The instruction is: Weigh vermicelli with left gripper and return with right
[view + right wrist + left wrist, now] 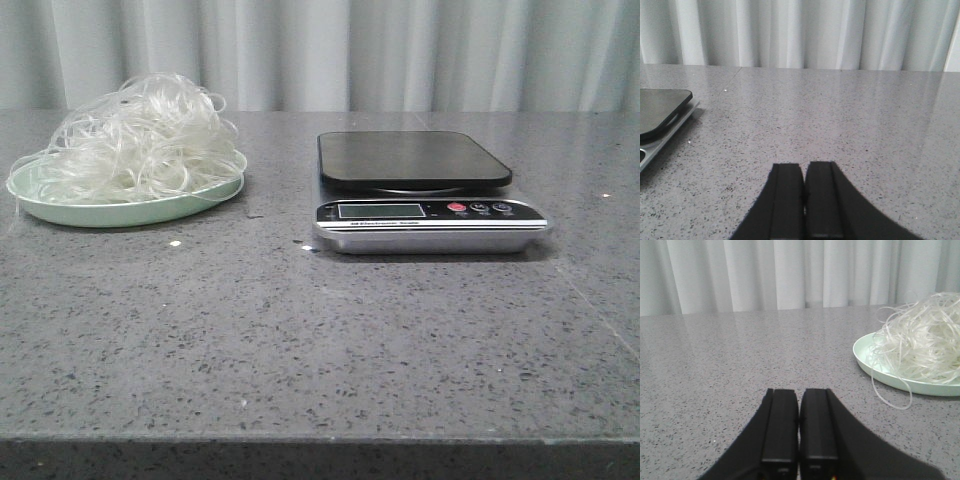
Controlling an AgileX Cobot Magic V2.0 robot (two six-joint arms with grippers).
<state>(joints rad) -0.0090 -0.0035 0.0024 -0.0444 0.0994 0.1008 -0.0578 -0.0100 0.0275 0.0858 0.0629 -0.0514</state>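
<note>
- On the left of the grey speckled stone table (pixel 300 340), seen from the front, the vermicelli (pixel 140 135) sits heaped on a pale green plate (pixel 120 212), a loose tangle of thin translucent whitish strands that covers nearly the whole plate.
- A few strands loop out over the plate's rim; in the left wrist view one loop hangs past the rim and lies on the tabletop.
- To the right of the plate, apart from it, stands a digital kitchen scale (pixel 425 195) with a dark, bare weighing platform (pixel 410 158) on a silver base.
- The scale's front panel carries a small display (pixel 380 211) and, to its right, a red button (pixel 457 208) beside two darker buttons.
- The left gripper (pixel 800 425) shows only in its own wrist view: its two black fingers (pixel 780 425) are pressed together, holding nothing, low over bare tabletop, with the plate and vermicelli ahead and off to one side.
- The right gripper (pixel 804 200) likewise has its fingers closed against each other and empty, above bare tabletop, with a corner of the scale at the edge of that view.
- Pale pleated curtains (pixel 400 50) hang behind the table.
</note>
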